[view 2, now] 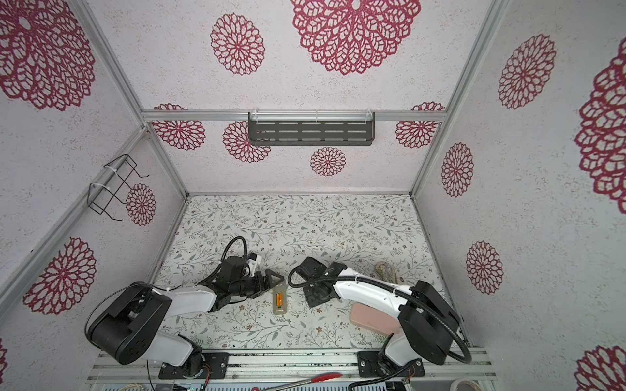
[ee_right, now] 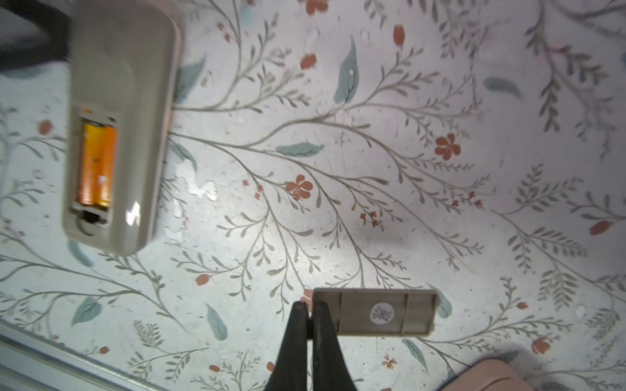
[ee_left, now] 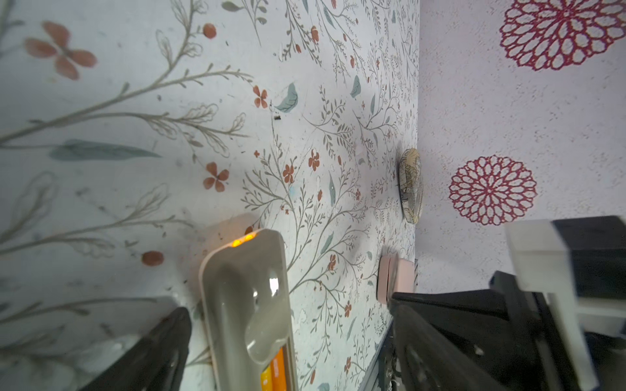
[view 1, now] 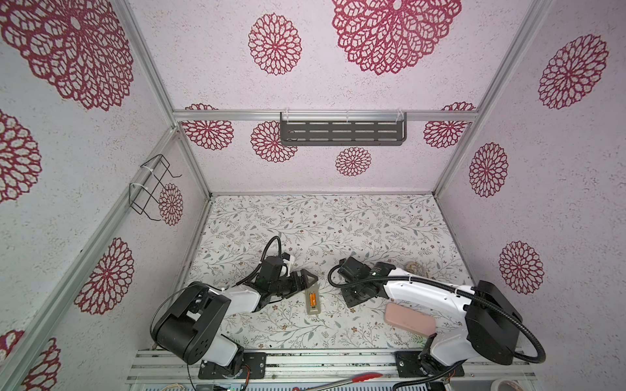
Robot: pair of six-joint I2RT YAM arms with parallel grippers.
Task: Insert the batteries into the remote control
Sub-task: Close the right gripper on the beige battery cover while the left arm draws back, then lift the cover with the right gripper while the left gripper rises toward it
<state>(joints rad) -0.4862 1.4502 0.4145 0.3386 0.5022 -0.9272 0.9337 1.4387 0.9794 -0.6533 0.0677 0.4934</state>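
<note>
- Floral table, front half in use.
- Remote lies back-up at mid-front, compartment uncovered; both batteries are seated inside, side by side.
- Left gripper is spread wide over remote's far end.
- Right gripper is pressed together at cover's end; can't tell if pinching it.
- Pink pad lies partly under right arm.

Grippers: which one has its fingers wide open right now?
The left gripper: its jaws stand wide apart, with the remote control between them. The right gripper is pinched shut at the end of the loose battery cover.
</note>
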